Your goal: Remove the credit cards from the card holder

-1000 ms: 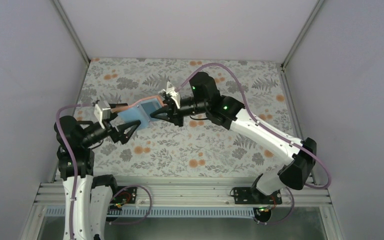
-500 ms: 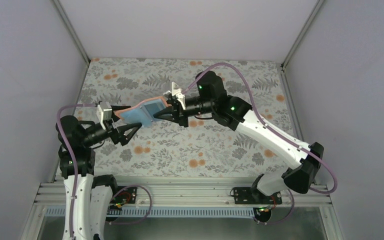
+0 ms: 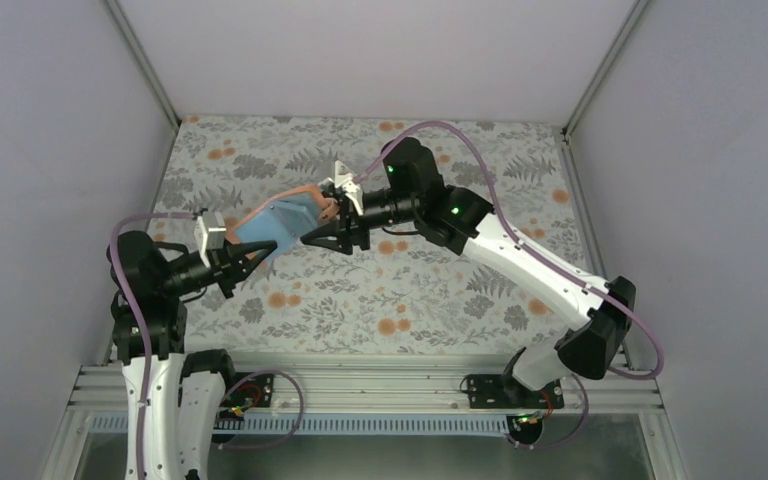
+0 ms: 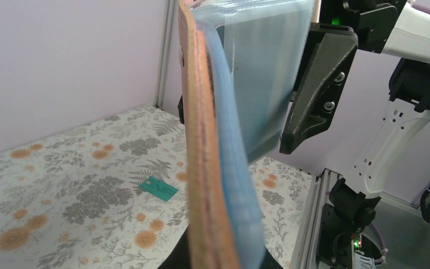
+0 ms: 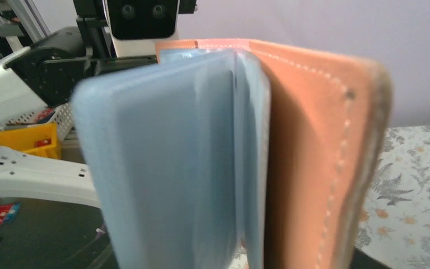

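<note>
Your two arms meet above the flower-patterned table (image 3: 430, 300), with the card holder (image 3: 278, 222) held in the air between them, left of the table's middle. It hangs open and off the surface, with the light blue inside turned up toward the overhead camera and the reddish-brown cover showing along its far edge.

Your left gripper (image 3: 248, 256) reaches in from the lower left. Its fingers are clenched on the holder's near left corner. In the left wrist view the holder rises edge-on from the bottom of the picture: a brown cover with a blue lining beside it, and a clear blue sleeve bowing away to the right.

Your right gripper (image 3: 312, 238) comes in from the right, at the holder's other end. One black finger (image 4: 319, 78) lies just behind that bowed sleeve. This gripper is opening and letting go of the holder. Its own camera is filled by the blurred blue sleeves and the stitched brown cover.

One teal green card (image 4: 158, 188) lies flat on the table below, well apart from the holder.
</note>
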